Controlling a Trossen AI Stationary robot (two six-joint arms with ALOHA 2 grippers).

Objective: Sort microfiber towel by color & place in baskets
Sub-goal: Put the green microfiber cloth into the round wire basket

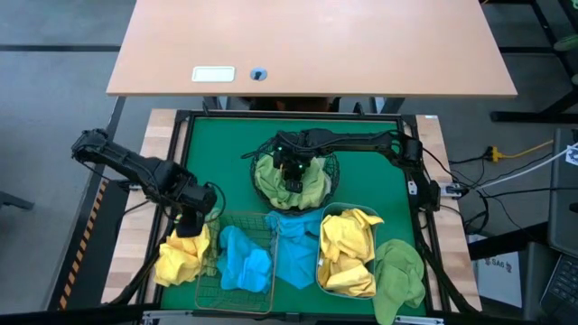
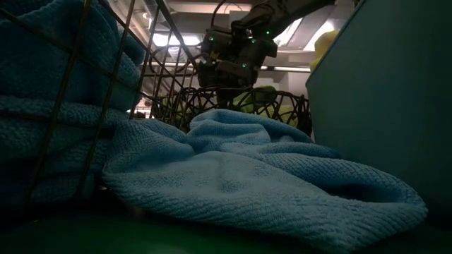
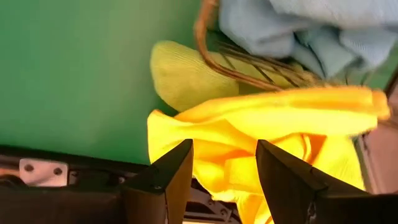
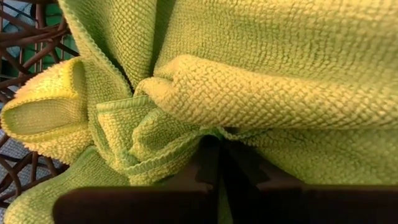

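Right wrist view: right pincer (image 4: 214, 163) clenched on green towel (image 4: 261, 81); left wrist view: left pincer (image 3: 224, 165) part open over yellow towel (image 3: 273, 118)

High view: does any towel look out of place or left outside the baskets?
Yes. A green towel lies on the table beside the plastic tub, outside any basket. A blue towel lies between the copper basket and the tub. A yellow towel sits outside the copper basket's other side, under the left gripper.

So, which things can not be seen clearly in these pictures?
- Copper wire basket, high view: a blue towel covers part of its floor.
- Plastic tub, high view: yellow towels hide what lies under them.
- Black mesh bowl, low view: a blue towel blocks its lower part.
- Right gripper, right wrist view: green towel folds cover its tips.
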